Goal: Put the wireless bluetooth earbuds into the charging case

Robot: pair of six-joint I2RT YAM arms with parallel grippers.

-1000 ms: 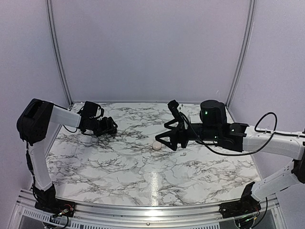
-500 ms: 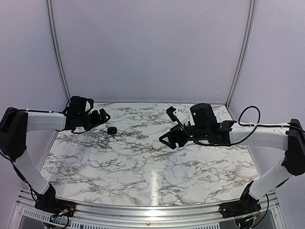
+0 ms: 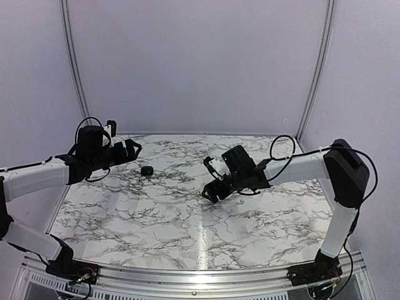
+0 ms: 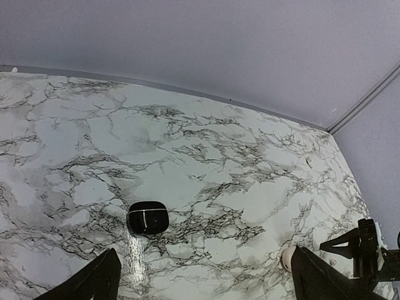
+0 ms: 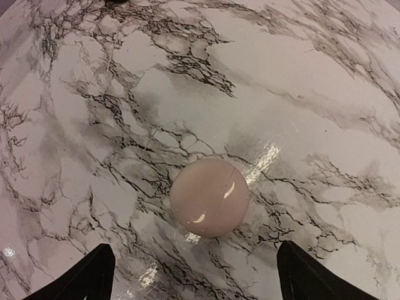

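We've released the black earbud (image 3: 147,170). The left gripper (image 3: 130,150), open, backs toward nine o'clock, and the right gripper (image 5: 194,265), open, frames the charging case (image 5: 209,197).

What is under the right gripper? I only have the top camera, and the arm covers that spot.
Observer: The right wrist view shows the cream charging case on the marble table, just ahead of the open right gripper, in line with the gap between its fingers, untouched.
Operator: Is the case open?
Observer: It looks closed: a smooth dome with a thin seam across it, no hollow showing.
Operator: And the black object by the left gripper?
Observer: The left wrist view shows a pale line across it, like a seam; it lies on the table ahead of the open fingers, touching neither.
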